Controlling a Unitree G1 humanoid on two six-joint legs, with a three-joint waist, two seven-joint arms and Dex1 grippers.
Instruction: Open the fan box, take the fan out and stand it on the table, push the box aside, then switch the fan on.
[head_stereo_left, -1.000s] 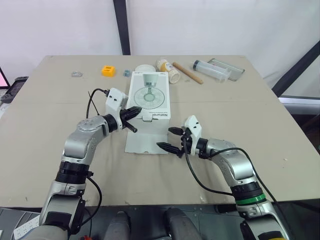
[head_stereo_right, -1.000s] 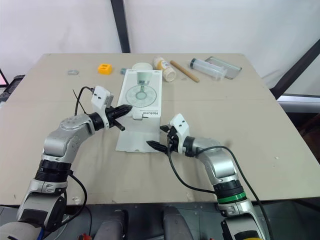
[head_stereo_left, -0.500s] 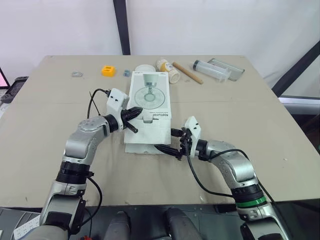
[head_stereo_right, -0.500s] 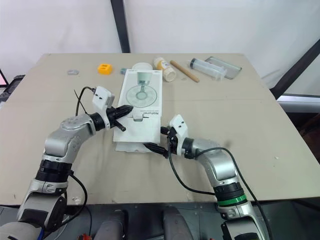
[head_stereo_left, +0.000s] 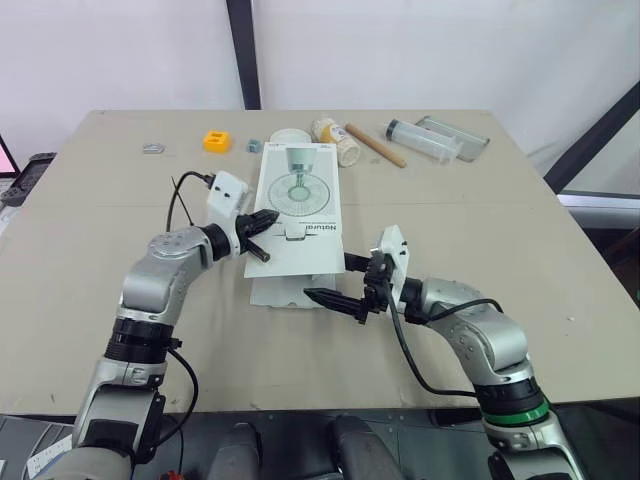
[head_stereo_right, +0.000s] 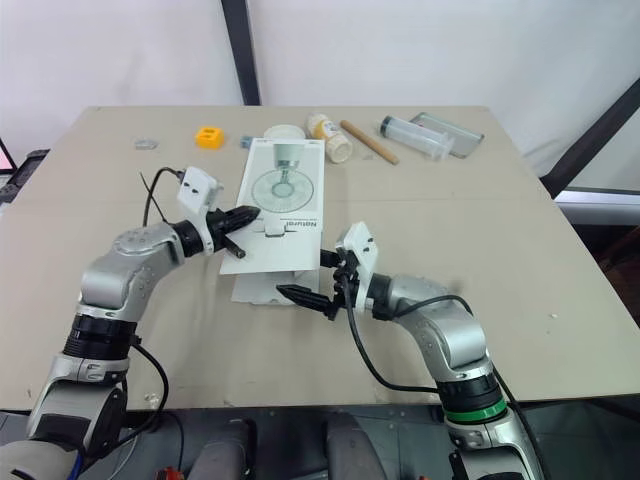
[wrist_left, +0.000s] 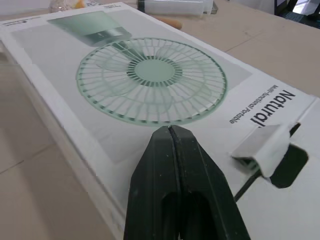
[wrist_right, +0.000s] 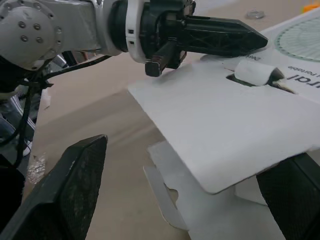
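while the fan box (head_stereo_left: 300, 200) lies flap-open, a jar (head_stereo_left: 340, 146) sits just behind.

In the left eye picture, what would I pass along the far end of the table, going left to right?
small metal ring → orange block → small grey-blue piece → white round tub → yellowish jar → wooden stick → clear tube
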